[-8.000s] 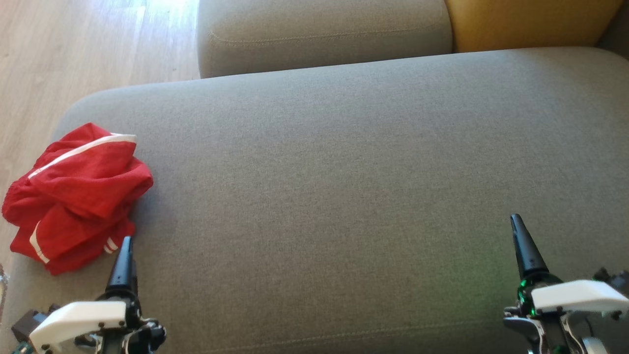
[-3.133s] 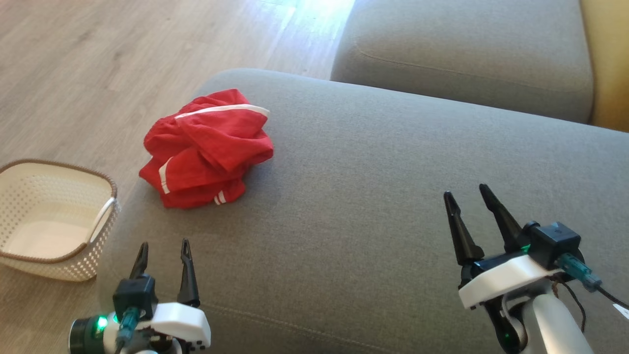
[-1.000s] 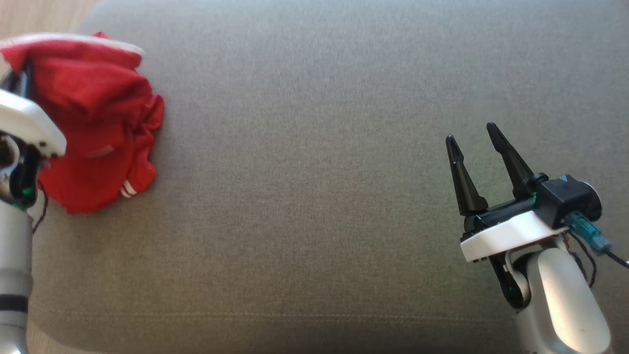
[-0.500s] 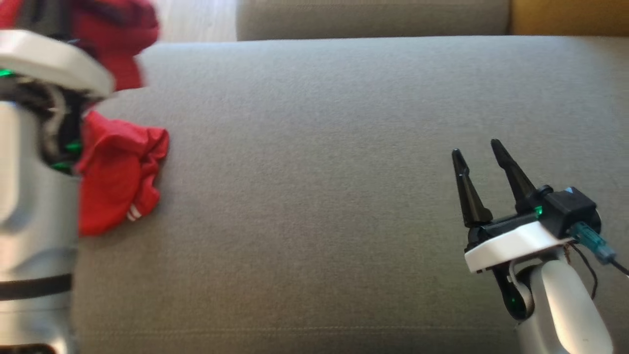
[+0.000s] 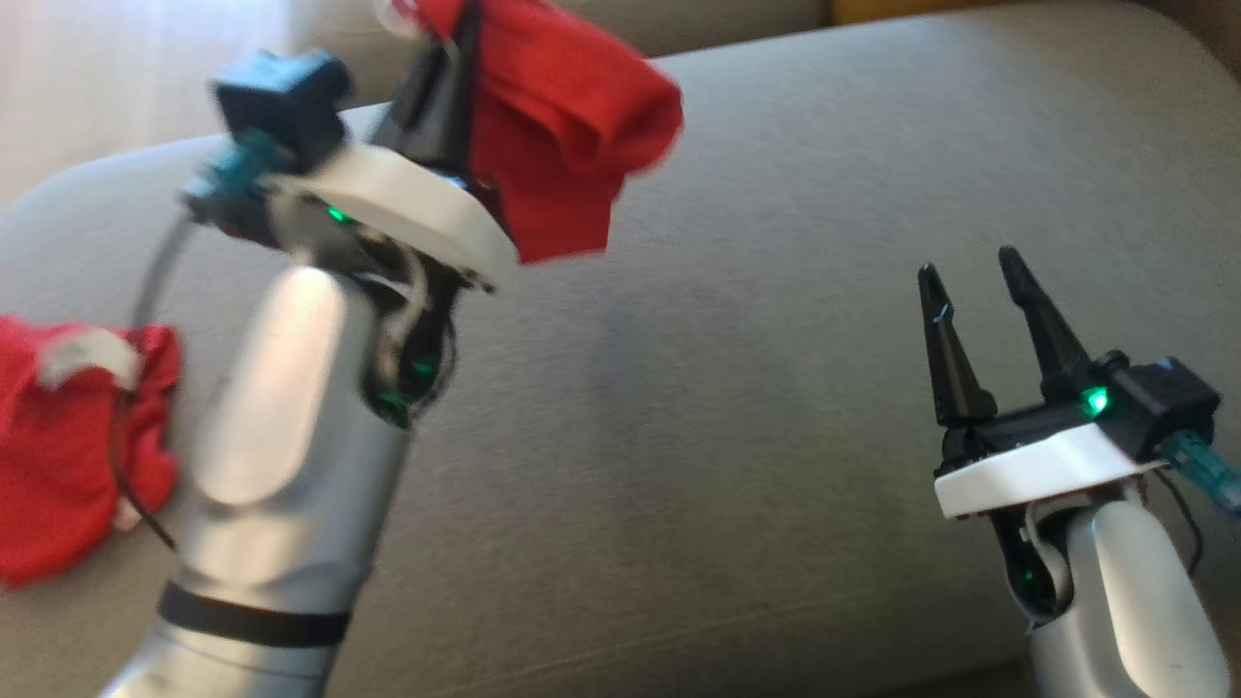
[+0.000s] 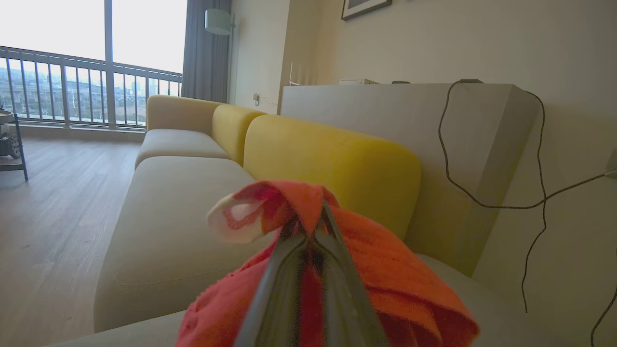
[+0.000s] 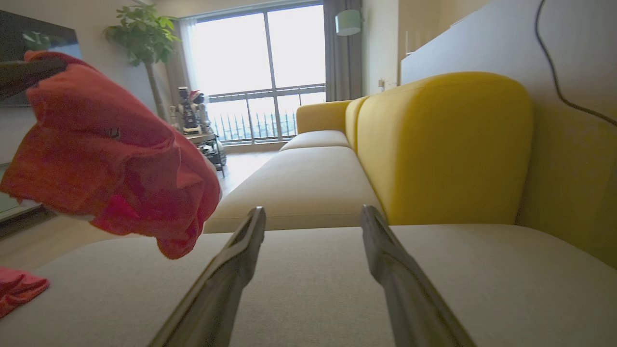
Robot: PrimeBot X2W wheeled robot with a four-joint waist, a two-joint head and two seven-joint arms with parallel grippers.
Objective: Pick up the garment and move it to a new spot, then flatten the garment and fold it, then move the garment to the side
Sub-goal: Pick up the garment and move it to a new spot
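The red garment (image 5: 567, 121) with white trim hangs in the air above the grey sofa seat (image 5: 756, 407), bunched around my left gripper (image 5: 463, 34), which is shut on it. In the left wrist view the closed fingers pinch a fold of the garment (image 6: 409, 299) at the gripper (image 6: 313, 214). The right wrist view has the lifted garment (image 7: 111, 159) at its left. More red cloth (image 5: 68, 465) with a white band lies on the seat's left end; I cannot tell whether it joins the lifted part. My right gripper (image 5: 970, 264) hovers open over the seat's right side, nothing between its fingers (image 7: 241, 255).
A yellow backrest (image 7: 443, 144) runs along the right side of the cushions beyond the seat. A second grey cushion (image 6: 178, 144) continues beyond. Wood floor (image 6: 48, 231) lies off the seat's left end. A pale cabinet (image 6: 409, 111) with a hanging cable stands behind the sofa.
My left arm has risen and swung right, carrying the red garment up off the sofa's left end. The head camera has shifted. The right gripper has risen a little and turned, still open.
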